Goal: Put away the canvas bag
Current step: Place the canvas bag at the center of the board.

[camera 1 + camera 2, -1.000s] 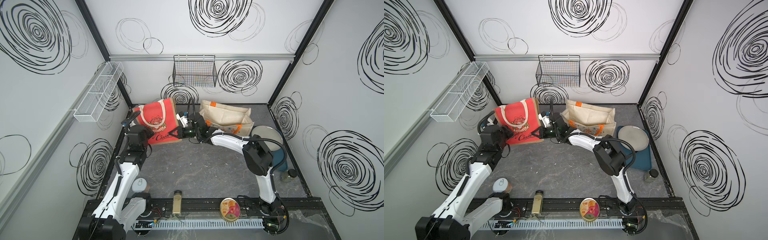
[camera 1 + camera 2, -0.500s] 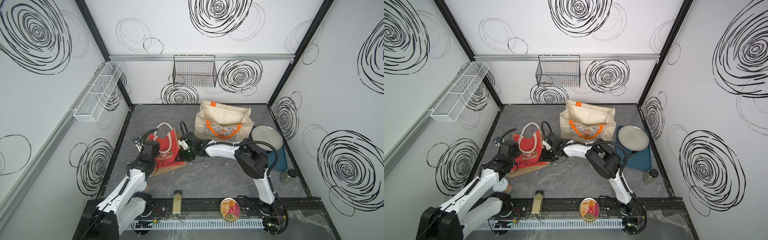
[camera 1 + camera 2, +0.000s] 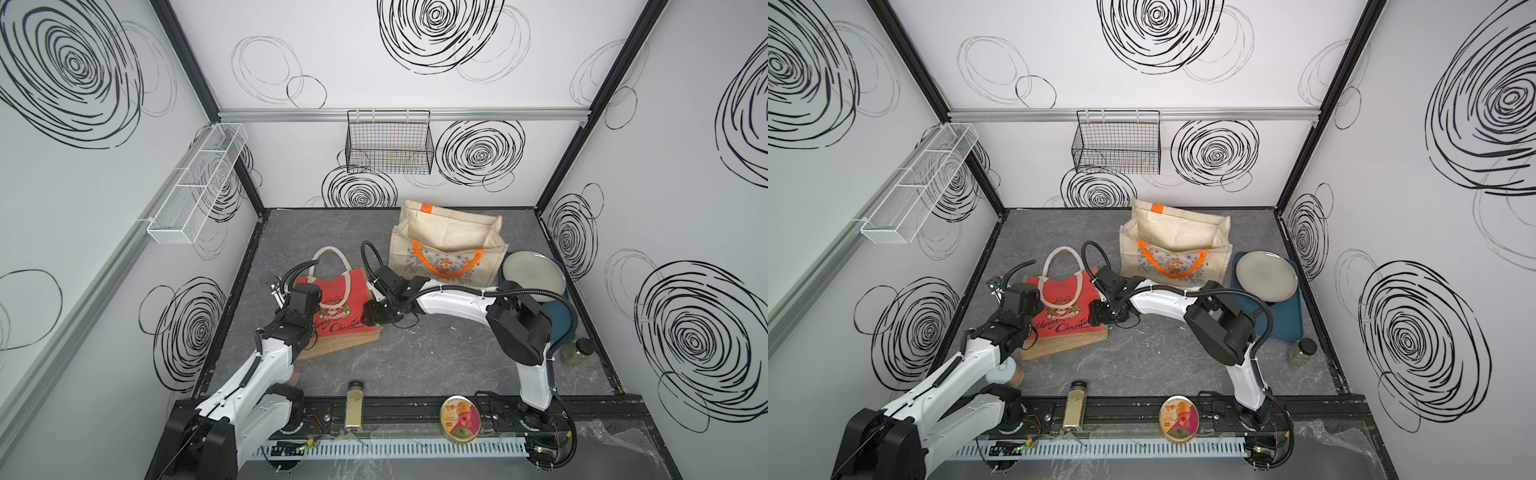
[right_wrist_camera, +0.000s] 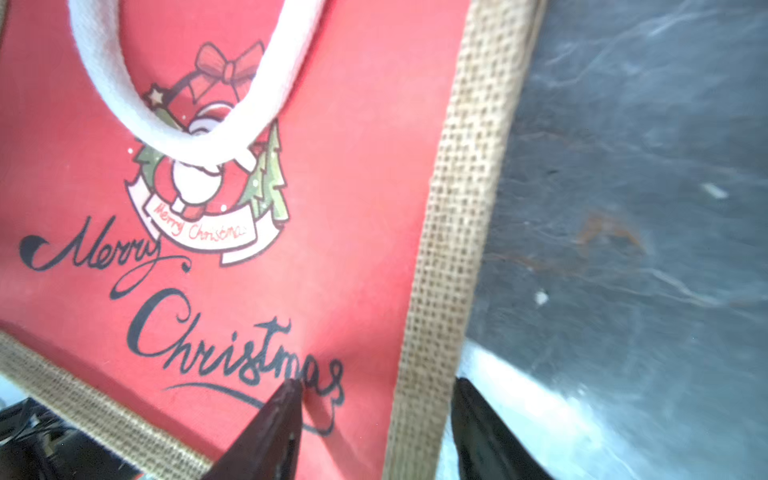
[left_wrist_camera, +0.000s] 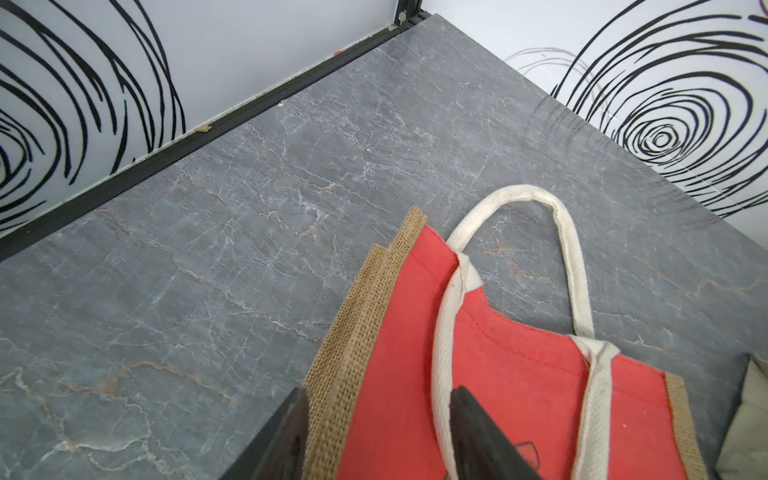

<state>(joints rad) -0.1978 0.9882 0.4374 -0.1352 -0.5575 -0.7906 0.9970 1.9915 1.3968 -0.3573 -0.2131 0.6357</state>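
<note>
The canvas bag (image 3: 340, 307) (image 3: 1065, 309) is red with burlap edges, white handles and "Merry Christmas" lettering. It lies flat on the grey floor at the left middle. My left gripper (image 3: 309, 305) (image 5: 380, 392) is open, its fingers standing astride the bag's (image 5: 519, 395) left burlap edge and one handle strap. At the bag's (image 4: 291, 291) right burlap edge, my right gripper (image 3: 370, 318) (image 4: 379, 382) is open too, one finger over the red face and one off the bag. Neither grips the fabric.
A beige tote (image 3: 446, 253) with orange handles stands open behind the right arm. A black wire basket (image 3: 388, 143) hangs on the back wall, a white wire shelf (image 3: 199, 183) on the left wall. A plate (image 3: 534, 274) on a blue tray, a jar (image 3: 577, 351), a spice bottle (image 3: 355, 405) and a tin (image 3: 461, 417) are nearby.
The bag, held up near the back left a second ago, has come forward and down onto the floor. Both grippers have opened and let go of it.
</note>
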